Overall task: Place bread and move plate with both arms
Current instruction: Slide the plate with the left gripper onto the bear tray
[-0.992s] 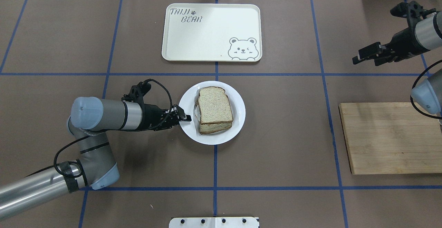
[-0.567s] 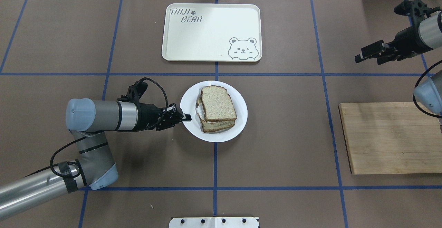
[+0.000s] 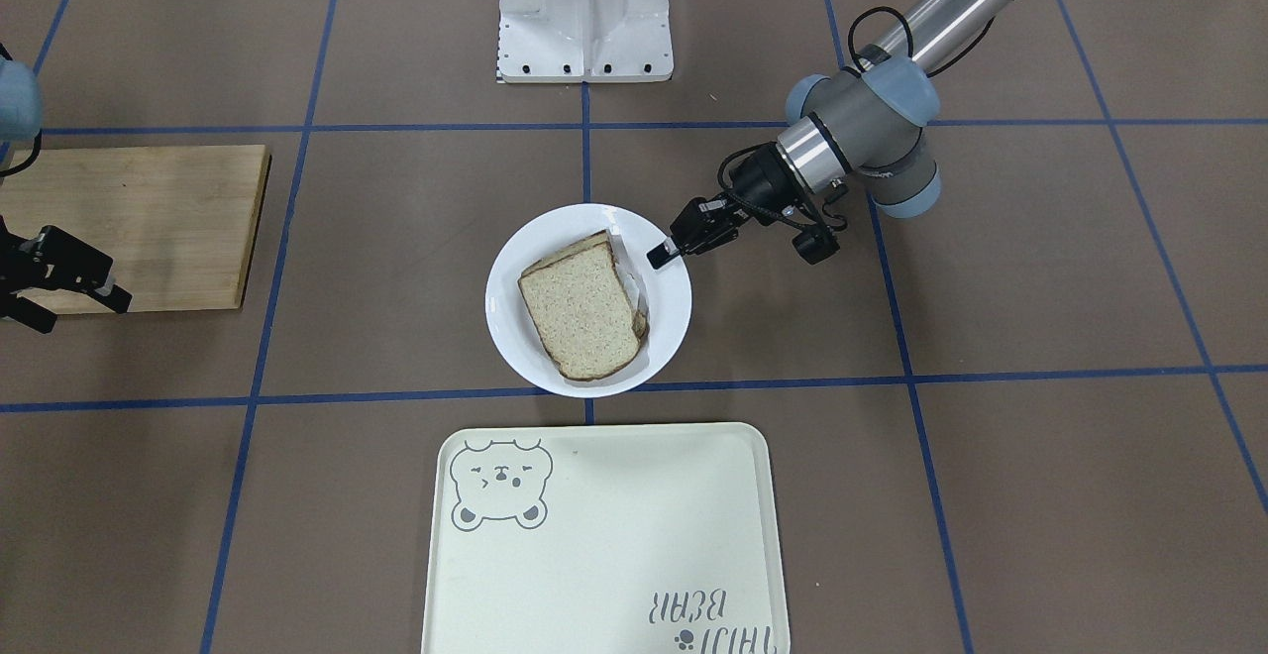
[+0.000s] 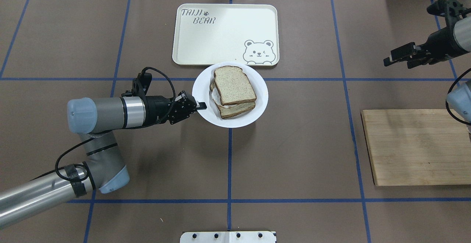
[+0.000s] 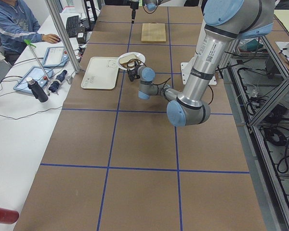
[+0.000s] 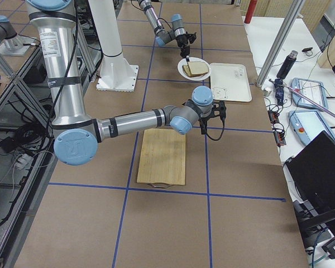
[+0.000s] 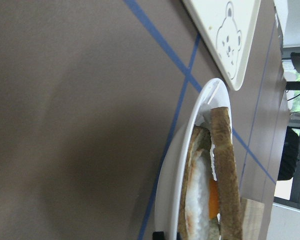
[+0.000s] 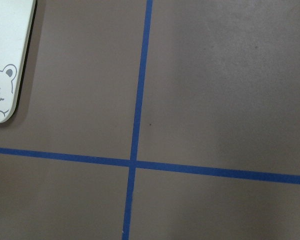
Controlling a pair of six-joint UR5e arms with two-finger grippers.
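Note:
The white plate (image 4: 239,120) carries the bread (image 4: 234,84), which lies on top of a second slice with fried egg. My left gripper (image 4: 201,105) is shut on the plate's left rim. In the front view the gripper (image 3: 659,256) pinches the rim of the plate (image 3: 525,347), with the bread (image 3: 582,309) on top. The left wrist view shows the plate rim (image 7: 175,165), the bread (image 7: 227,175) and the egg slice (image 7: 200,200) edge-on. My right gripper (image 4: 390,59) hangs open and empty at the far right.
The cream bear tray (image 4: 220,33) lies just beyond the plate; the plate's far rim overlaps its near edge in the overhead view, while the front view shows a gap before the tray (image 3: 604,535). A wooden cutting board (image 4: 415,147) lies at the right.
My left gripper has carried the plate with the bread away from the robot, towards the tray. My right gripper has drawn back a little to the right.

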